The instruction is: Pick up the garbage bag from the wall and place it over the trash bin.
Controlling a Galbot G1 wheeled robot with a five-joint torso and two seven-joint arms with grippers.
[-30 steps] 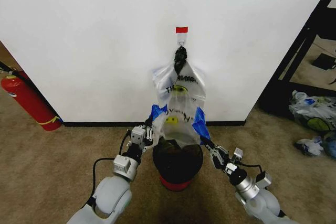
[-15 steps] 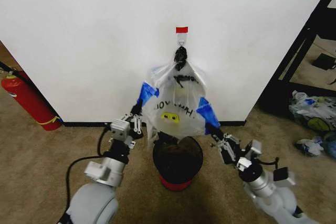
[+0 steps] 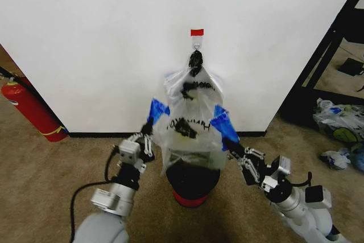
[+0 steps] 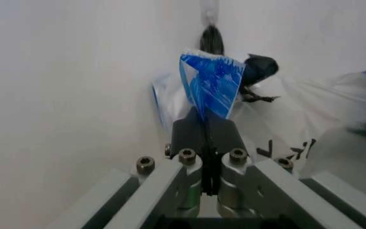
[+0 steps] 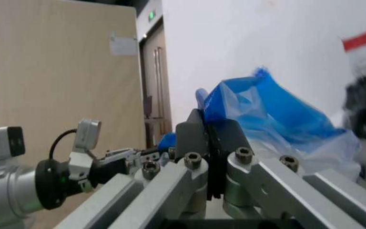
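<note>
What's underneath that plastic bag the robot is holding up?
Directly below the garbage bag, stretched between the left gripper and right gripper, stands the trash bin, black mesh on a red base. The bag's lower edge covers the bin's back rim, so the inside can't be seen.

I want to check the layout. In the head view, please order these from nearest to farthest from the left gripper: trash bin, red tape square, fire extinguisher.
From the left gripper:
1. Trash bin, just beside it, toward the robot's right and lower.
2. Fire extinguisher, far on the robot's left, by the wall.
3. Red tape square, high on the wall; close to the extinguisher's rank, hard to call.
</note>
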